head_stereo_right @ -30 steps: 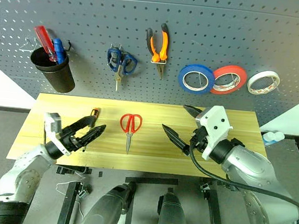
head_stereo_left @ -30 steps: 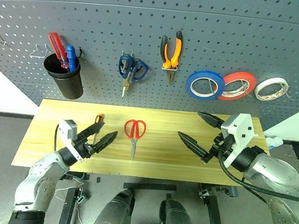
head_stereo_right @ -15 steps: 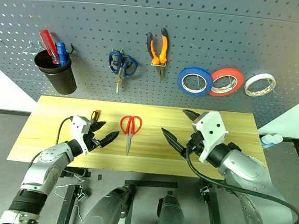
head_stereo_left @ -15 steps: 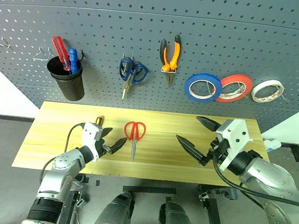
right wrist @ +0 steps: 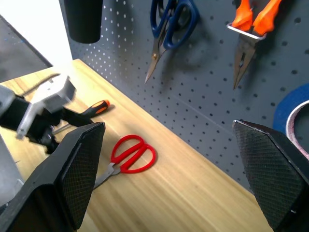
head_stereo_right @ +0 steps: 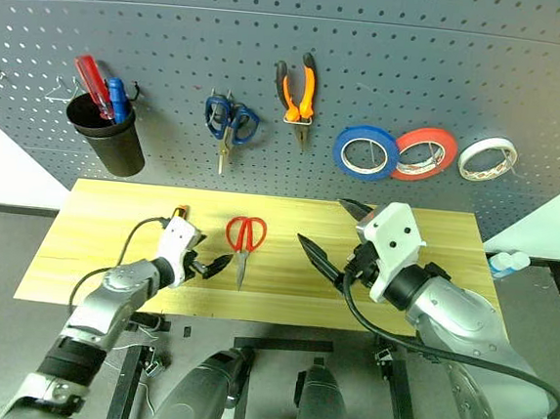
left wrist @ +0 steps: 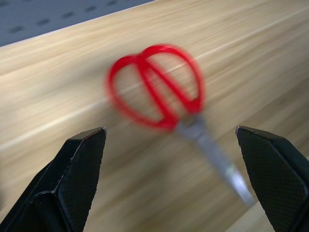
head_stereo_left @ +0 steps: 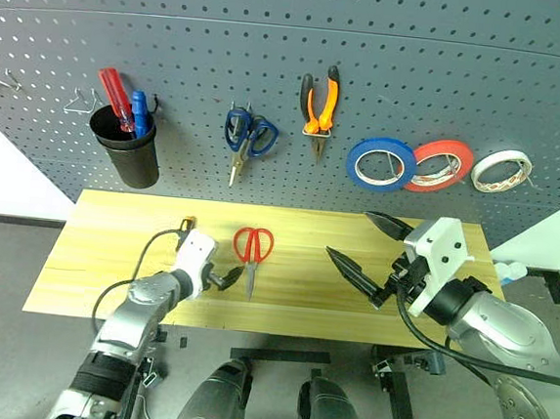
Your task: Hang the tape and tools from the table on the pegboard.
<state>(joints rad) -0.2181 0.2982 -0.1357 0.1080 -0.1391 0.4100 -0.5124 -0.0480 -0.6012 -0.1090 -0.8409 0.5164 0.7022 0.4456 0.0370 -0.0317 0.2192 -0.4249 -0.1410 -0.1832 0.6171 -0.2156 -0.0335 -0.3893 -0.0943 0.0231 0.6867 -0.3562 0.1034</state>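
On the light wooden bench (head_stereo_left: pixel 90 252) lie the red-handled scissors (head_stereo_left: pixel 252 248), flat, handles toward the dark grey pegboard (head_stereo_left: pixel 292 73) and blades toward the near edge. Just to their left sits the left pincer (head_stereo_left: pixel 217 275), low over the wood, its two black fingers spread wide; in the left wrist view the scissors' red loops lie between the spread fingertips, untouched. Beside that pincer's far side, a thin screwdriver with an orange-and-black handle (head_stereo_left: pixel 186 225) lies on the bench, mostly hidden by the wrist.

Right of the scissors, the right pincer (head_stereo_left: pixel 369 252) hangs above the bench with its fingers wide apart and nothing between them, pointing toward the scissors.

Up on the pegboard, the orange-and-black-handled pliers (head_stereo_left: pixel 319 105) hang nose down near the middle. To their right the blue roll of tape (head_stereo_left: pixel 382 164) hangs on a hook, its edge overlapping a red-orange roll of tape (head_stereo_left: pixel 443 162), with a white roll of tape (head_stereo_left: pixel 502 170) apart further right. Left of the pliers hang blue-handled scissors (head_stereo_left: pixel 247 138), and further left a black cup (head_stereo_left: pixel 126 147) holds a red screwdriver (head_stereo_left: pixel 113 97) and a blue screwdriver (head_stereo_left: pixel 139 111).
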